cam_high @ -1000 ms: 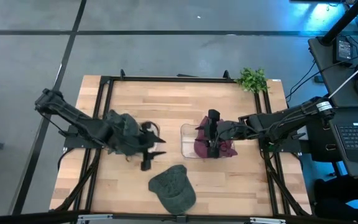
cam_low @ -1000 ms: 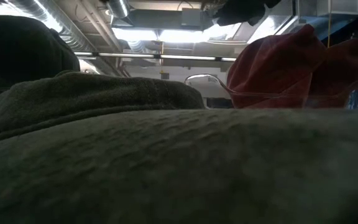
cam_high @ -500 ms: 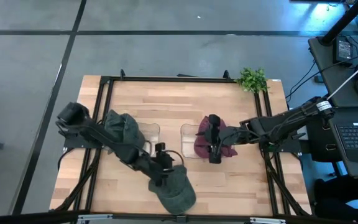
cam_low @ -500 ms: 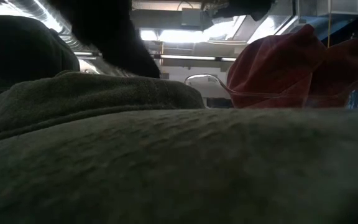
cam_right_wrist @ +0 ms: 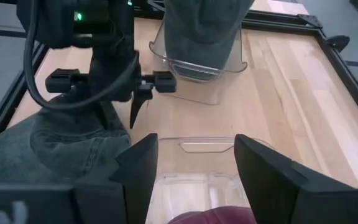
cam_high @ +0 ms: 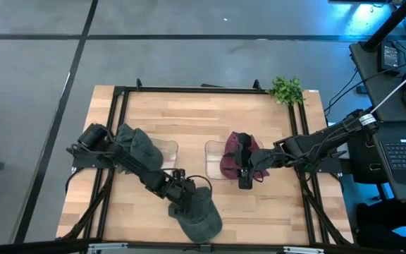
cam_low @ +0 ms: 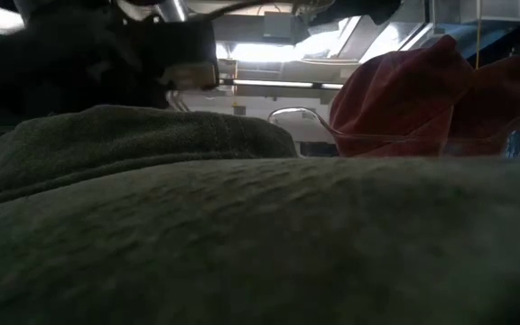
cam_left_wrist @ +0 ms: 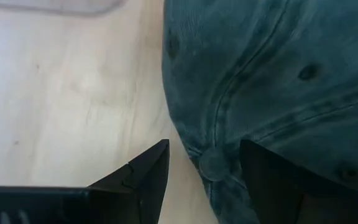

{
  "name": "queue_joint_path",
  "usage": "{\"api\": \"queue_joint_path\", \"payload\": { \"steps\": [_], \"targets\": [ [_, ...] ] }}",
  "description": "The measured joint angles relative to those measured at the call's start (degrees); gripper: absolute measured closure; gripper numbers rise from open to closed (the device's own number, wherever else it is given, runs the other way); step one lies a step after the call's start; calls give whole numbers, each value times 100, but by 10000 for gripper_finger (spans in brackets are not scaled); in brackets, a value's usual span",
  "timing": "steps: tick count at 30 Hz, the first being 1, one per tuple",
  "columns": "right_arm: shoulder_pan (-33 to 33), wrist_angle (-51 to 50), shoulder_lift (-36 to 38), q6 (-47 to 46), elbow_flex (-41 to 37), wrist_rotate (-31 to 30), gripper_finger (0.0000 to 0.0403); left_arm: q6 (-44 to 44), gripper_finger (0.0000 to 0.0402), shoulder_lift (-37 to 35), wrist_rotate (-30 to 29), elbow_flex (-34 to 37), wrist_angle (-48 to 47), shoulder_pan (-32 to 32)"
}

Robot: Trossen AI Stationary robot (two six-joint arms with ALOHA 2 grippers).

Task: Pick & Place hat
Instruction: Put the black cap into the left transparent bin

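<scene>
Fingers of the left gripper (cam_left_wrist: pixel 205 167) stand spread, empty, straddling the green hat's (cam_high: pixel 197 214) crown button; right gripper (cam_high: pixel 244 181) spread, empty, over the red hat (cam_high: pixel 232 161).

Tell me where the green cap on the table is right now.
In the high view, the green cap lies on the bare wood near the table's front edge, left of centre, with the open left gripper at its rim and the clear bins behind it.

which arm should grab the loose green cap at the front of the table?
Left. Its hand is open right at the green cap, fingers straddling the crown button in the left wrist view. The right hand, also open, sits over the clear bin holding the red hat, away from the cap.
</scene>
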State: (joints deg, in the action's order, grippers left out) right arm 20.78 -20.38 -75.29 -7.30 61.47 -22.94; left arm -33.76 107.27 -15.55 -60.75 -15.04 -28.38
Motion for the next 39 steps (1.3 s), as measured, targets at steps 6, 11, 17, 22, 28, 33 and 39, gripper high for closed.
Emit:
{"api": "queue_joint_path", "payload": {
  "steps": [6,11,17,22,28,33,39],
  "targets": [
    [0,-2,0,1,0,-2,192,81,210,170,13,-26,32,12],
    [1,-3,0,-4,0,0,192,36,212,215,99,-31,49,30],
    [4,-7,0,-21,0,0,192,96,211,193,140,-22,49,21],
    [4,-9,0,-21,0,2,192,155,236,189,405,-20,7,105],
    [4,-30,0,-21,0,2,192,155,316,196,549,-16,11,116],
    [4,-31,0,-21,0,2,192,153,360,198,569,-13,15,116],
    [4,-52,0,-20,0,4,192,104,360,-76,807,-138,-246,195]
  ]
}}
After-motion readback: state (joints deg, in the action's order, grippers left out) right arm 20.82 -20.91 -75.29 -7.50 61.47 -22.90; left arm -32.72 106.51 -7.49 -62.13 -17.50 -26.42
